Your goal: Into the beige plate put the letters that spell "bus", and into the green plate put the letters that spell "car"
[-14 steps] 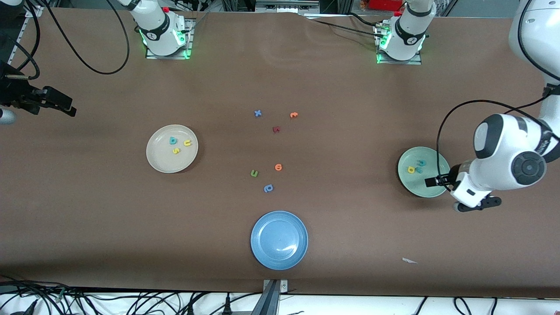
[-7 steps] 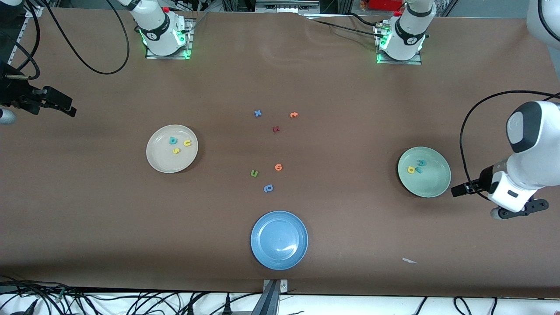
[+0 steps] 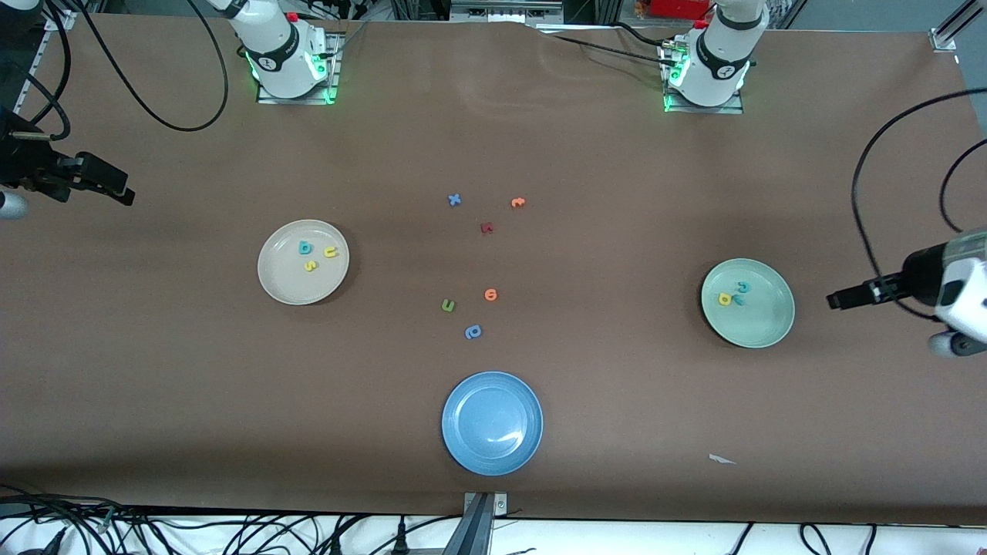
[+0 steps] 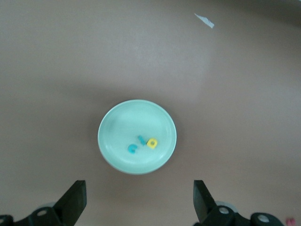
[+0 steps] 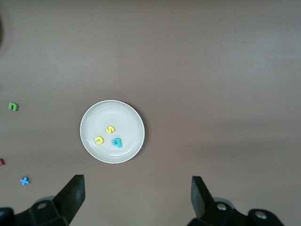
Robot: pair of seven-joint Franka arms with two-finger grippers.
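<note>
The beige plate [image 3: 293,287] [image 5: 113,112] holds a teal b [image 3: 305,247] [image 5: 117,142], a yellow u [image 3: 330,252] [image 5: 99,140] and a yellow s [image 3: 310,265] [image 5: 109,129]. In the green plate [image 3: 762,324] [image 4: 136,117] lie a teal c [image 3: 743,287] [image 4: 132,148], a yellow a [image 3: 724,298] [image 4: 152,143] and a teal r [image 3: 738,301] [image 4: 141,140]. My left gripper [image 3: 834,301] [image 4: 138,202] hangs open and empty over bare table beside the green plate, toward the left arm's end. My right gripper [image 3: 123,194] [image 5: 136,197] waits open and empty over the right arm's end of the table.
Loose letters lie mid-table: a blue x [image 3: 454,200], an orange letter [image 3: 517,203], a dark red one [image 3: 486,227], an orange round one [image 3: 490,294], a green one [image 3: 448,306] and a blue round one [image 3: 473,332]. A blue plate [image 3: 463,432] sits nearest the front camera; a white scrap [image 3: 722,459] lies near it.
The left arm has drawn back from over the green plate toward its own end of the table, staying open. The right arm has not moved.
</note>
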